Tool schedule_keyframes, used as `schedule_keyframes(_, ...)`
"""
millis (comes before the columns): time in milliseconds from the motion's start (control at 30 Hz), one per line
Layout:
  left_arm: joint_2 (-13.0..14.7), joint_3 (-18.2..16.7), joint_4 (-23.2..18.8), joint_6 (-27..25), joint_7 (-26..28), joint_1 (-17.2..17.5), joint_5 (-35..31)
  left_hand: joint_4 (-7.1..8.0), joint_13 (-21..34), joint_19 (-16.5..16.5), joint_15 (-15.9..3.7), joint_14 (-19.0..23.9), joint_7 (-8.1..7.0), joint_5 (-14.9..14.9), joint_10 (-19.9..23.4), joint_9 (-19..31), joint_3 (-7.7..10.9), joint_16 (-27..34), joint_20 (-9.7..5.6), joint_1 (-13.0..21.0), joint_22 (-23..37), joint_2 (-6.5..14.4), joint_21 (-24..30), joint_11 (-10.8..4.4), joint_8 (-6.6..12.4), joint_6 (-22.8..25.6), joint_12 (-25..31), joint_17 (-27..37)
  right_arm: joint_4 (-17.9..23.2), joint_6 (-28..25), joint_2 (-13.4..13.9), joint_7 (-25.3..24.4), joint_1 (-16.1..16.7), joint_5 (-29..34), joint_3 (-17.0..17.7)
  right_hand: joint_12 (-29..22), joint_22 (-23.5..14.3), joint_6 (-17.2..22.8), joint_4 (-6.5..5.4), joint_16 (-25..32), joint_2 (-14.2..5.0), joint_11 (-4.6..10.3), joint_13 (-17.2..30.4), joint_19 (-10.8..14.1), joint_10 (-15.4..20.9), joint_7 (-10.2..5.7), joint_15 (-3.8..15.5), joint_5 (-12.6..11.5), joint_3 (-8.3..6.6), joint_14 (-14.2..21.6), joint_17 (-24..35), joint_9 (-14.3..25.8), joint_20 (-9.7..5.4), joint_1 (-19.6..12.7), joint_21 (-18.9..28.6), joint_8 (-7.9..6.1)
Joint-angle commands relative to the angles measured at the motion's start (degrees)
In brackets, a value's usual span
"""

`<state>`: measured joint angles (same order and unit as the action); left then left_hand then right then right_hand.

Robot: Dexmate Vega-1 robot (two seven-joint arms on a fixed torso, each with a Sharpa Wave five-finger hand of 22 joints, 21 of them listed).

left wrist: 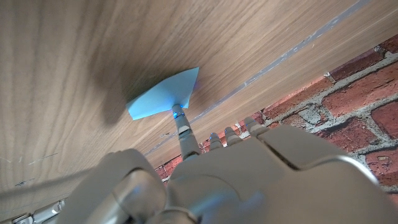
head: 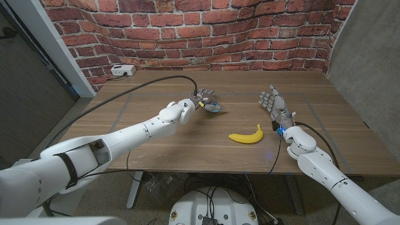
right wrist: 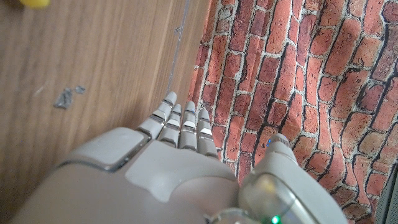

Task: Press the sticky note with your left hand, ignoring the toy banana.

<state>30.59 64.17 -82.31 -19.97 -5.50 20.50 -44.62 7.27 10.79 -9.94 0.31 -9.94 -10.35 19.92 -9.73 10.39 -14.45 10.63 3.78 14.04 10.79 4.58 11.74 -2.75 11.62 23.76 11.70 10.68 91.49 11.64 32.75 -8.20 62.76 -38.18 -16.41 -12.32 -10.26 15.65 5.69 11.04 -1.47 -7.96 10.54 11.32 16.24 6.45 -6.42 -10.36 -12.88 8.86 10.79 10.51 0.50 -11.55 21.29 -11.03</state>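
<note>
**Pressing the sticky note with one fingertip**

We are reaching our left hand (head: pixel 201 102) out over the middle of the wooden table (head: pixel 156 147), toward its far edge, and we are touching the blue sticky note (left wrist: pixel 163 95) with a single extended finger (left wrist: pixel 182 127). In the left wrist view that fingertip is meeting the near edge of the note while the other fingers are curling back, holding nothing. The note is stuck to our fingertip above the table, roughly midway between the left and right edges, nearer the far edge than the near one, with a taped line running just beyond it.

Our right hand (head: pixel 275 105) is waiting toward the right edge of the table, fingers straight and together, gripping nothing; it is raised above the surface.

The toy banana (head: pixel 246 135) is lying nearer the front edge, between the two hands and well apart from the note, so we are leaving it alone.

To do this step well, we are judging that the finger should be pushing straight down rather than sliding, since the contact is sitting at the note's edge and a sideways drag could skid or curl the paper. Bringing the note down to the table before adding pressure looks safer to us.
</note>
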Motion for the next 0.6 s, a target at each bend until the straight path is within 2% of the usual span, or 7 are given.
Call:
schedule_keyframes(33,-0.84,0.43,2.43,-0.09,0.87,-1.26,0.30,0.10,0.20,-13.21,0.06,-13.77,-0.47,0.32,-9.48,0.15,-0.58,0.25,0.10,0.00,0.21,-0.02,0.37,0.02,-0.16,0.23,0.29,0.11,-0.19,-0.41,-0.17,-0.29,-0.21,0.03,-0.26,-0.03,-0.17,-0.07,-0.06,-0.15,0.02,0.00,0.15,0.50,0.43,-0.19,0.12,0.06,0.07,0.53,0.08,0.29,0.10,0.22,-0.20,-0.13)
schedule_keyframes(400,-1.60,1.01,4.25,0.24,1.55,-2.33,0.81,0.05,0.20,-13.22,0.10,-13.81,-0.70,0.36,-9.57,0.16,-0.64,0.23,0.08,0.15,0.21,0.11,0.39,0.01,-0.17,0.27,0.27,0.11,0.07,-0.51,-0.05,-0.66,0.06,-0.09,-0.01,-0.03,-0.17,-0.08,-0.03,-0.17,0.00,-0.02,0.15,0.56,0.42,-0.15,0.15,0.05,0.08,0.52,0.07,0.29,0.09,0.23,-0.32,-0.13)
schedule_keyframes(600,-0.75,0.38,1.89,-0.28,1.69,-1.66,1.61,0.02,0.20,-13.21,0.06,-13.68,-0.67,0.37,-9.60,0.16,-0.68,0.28,0.08,0.25,0.21,0.19,0.41,0.06,-0.20,0.22,0.27,0.11,0.00,-0.39,0.03,-0.48,0.09,-0.20,0.13,-0.02,-0.17,-0.12,-0.02,-0.19,-0.02,-0.01,0.15,0.58,0.43,-0.17,0.13,0.05,0.08,0.48,0.07,0.29,0.10,0.23,-0.39,-0.12)
